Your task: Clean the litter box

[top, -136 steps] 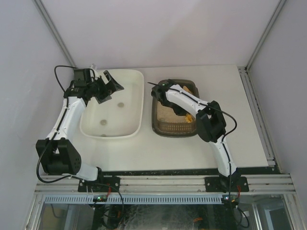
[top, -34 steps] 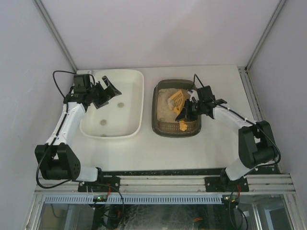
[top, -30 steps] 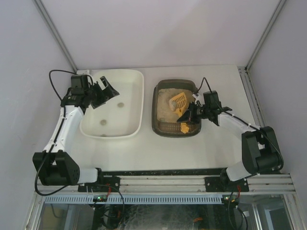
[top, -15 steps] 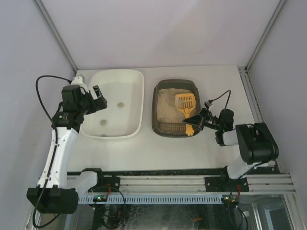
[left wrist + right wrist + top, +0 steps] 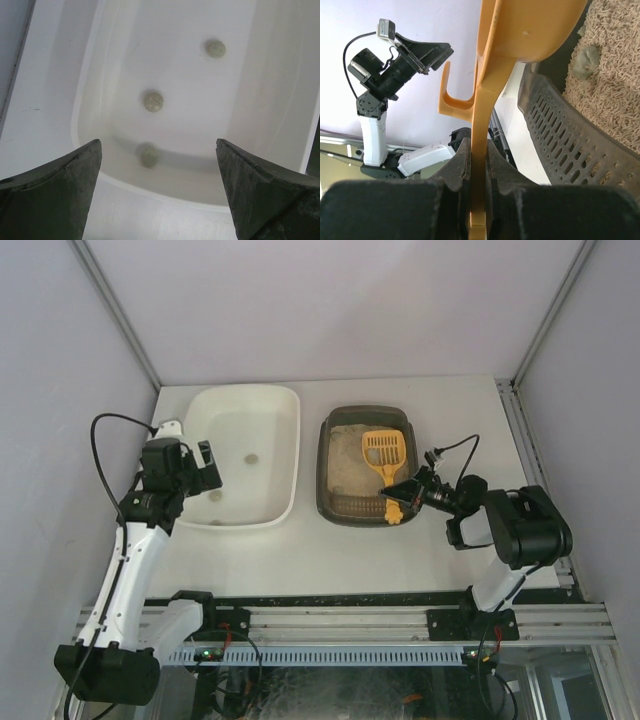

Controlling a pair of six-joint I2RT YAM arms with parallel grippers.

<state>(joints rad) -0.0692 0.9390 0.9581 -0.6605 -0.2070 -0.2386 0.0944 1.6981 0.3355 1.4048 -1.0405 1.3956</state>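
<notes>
The dark grey-brown litter box [image 5: 330,502] with beige litter sits right of centre; its perforated wall [image 5: 570,145] and litter with a grey clump [image 5: 585,59] show in the right wrist view. My right gripper [image 5: 407,494] is shut on the handle of a yellow scoop [image 5: 383,450], whose head lies over the litter; the handle [image 5: 479,165] is pinched between the jaws. My left gripper [image 5: 196,466] is open and empty over the near left rim of the white tub [image 5: 290,440]. Three grey clumps, one of them [image 5: 153,101], lie in the tub.
The tub's near rim [image 5: 165,195] lies between my left fingers. Metal frame rails [image 5: 540,480] run along the table's right edge. Grey walls enclose the table on three sides.
My right arm swung from over the litter box to its right and rose a little, keeping hold of the scoop. My left arm pulled back toward the near left of the tub.
</notes>
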